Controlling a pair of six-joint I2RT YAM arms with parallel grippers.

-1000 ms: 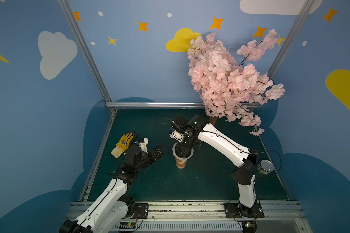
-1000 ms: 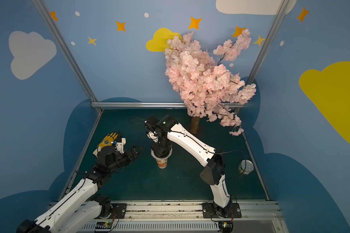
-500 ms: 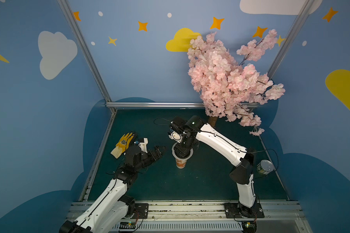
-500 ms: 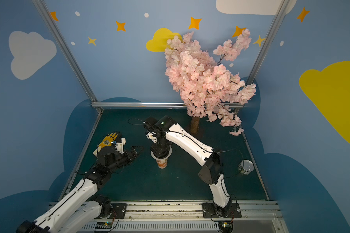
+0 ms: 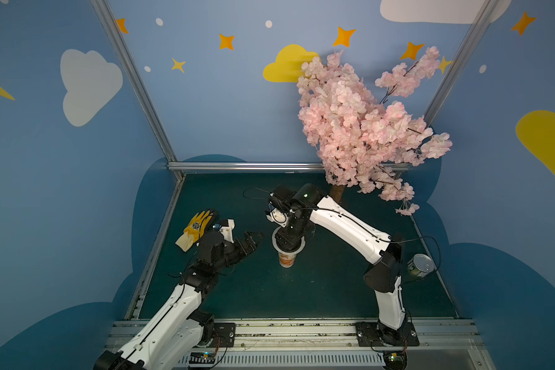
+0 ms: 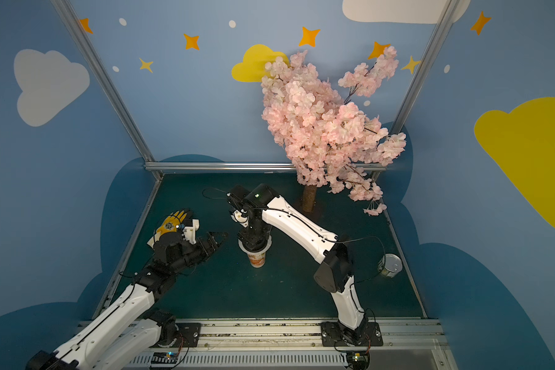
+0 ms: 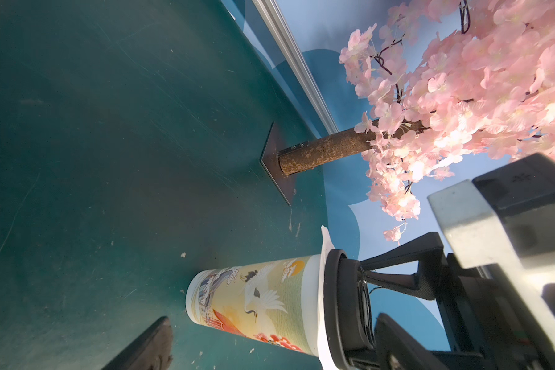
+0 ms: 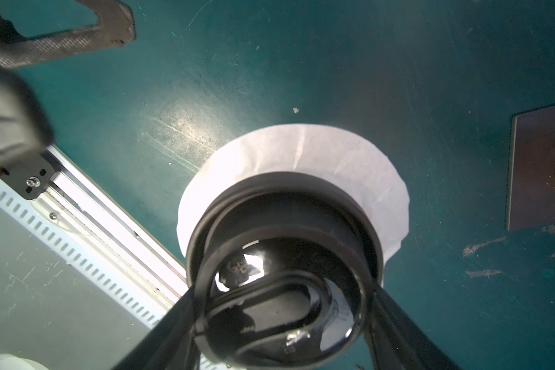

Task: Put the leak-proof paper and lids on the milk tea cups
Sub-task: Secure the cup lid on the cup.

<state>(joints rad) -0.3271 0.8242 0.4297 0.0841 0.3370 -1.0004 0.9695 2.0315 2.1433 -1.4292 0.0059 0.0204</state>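
Observation:
The milk tea cup [image 5: 285,259] [image 6: 257,259] [image 7: 253,298] stands upright mid-table, white with orange and crane graphics. The leak-proof paper [image 8: 302,150] [image 7: 326,243] lies over its mouth, its white edge [image 5: 275,243] sticking out all round. A black lid [image 8: 285,192] [image 7: 334,304] sits on top of the paper. My right gripper [image 5: 289,242] [image 6: 255,242] [image 8: 284,288] points straight down, its fingers against the lid's two sides. My left gripper [image 5: 252,238] [image 6: 217,238] hovers open just left of the cup, holding nothing. Both of its fingers [image 7: 151,342] show in the left wrist view.
A yellow glove [image 5: 196,224] lies at the left, behind my left wrist. A silver tin can [image 5: 420,264] stands at the right edge by my right arm's elbow. The pink blossom tree [image 5: 359,128] rises from a trunk [image 7: 327,150] at the back right. A metal rail [image 5: 269,330] runs along the front.
The right arm's elbow has drifted slightly left while its gripper stays on the cup's top. The left arm has not moved.

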